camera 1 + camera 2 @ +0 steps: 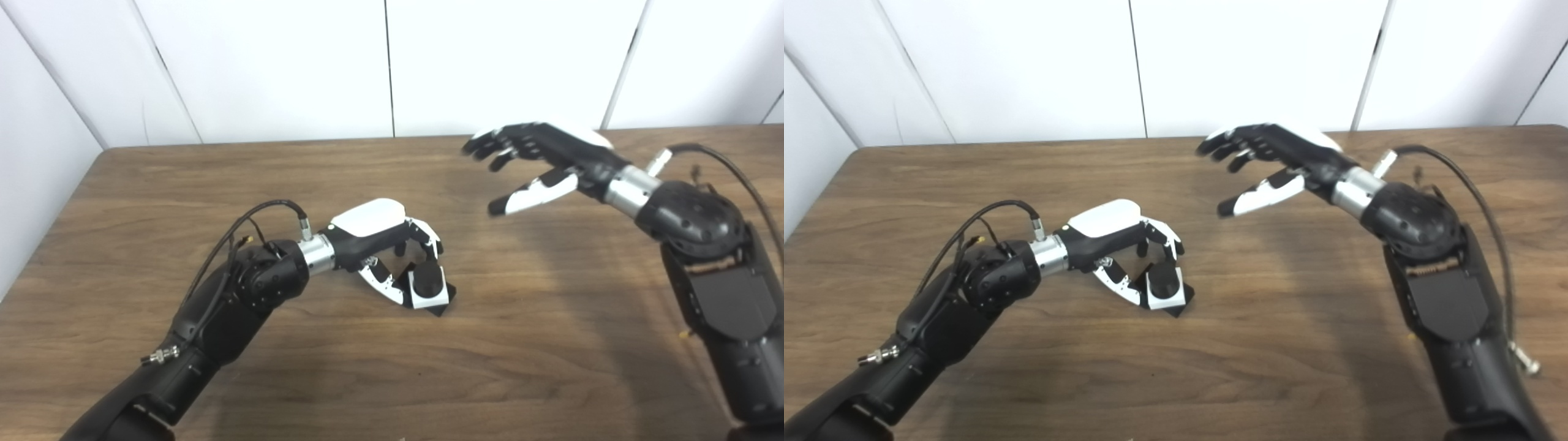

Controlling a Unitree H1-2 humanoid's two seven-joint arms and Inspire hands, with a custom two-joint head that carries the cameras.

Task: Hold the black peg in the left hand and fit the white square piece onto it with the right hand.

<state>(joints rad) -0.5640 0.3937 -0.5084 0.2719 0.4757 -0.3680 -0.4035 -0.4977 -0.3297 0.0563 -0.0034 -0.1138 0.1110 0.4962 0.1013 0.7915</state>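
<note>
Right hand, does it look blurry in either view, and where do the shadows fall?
Left eye view: right hand soft at the fingertips, raised and open; broad soft shadow on the table beneath it. Right eye view: same slight blur; left hand sharp, around the peg and white piece.
</note>
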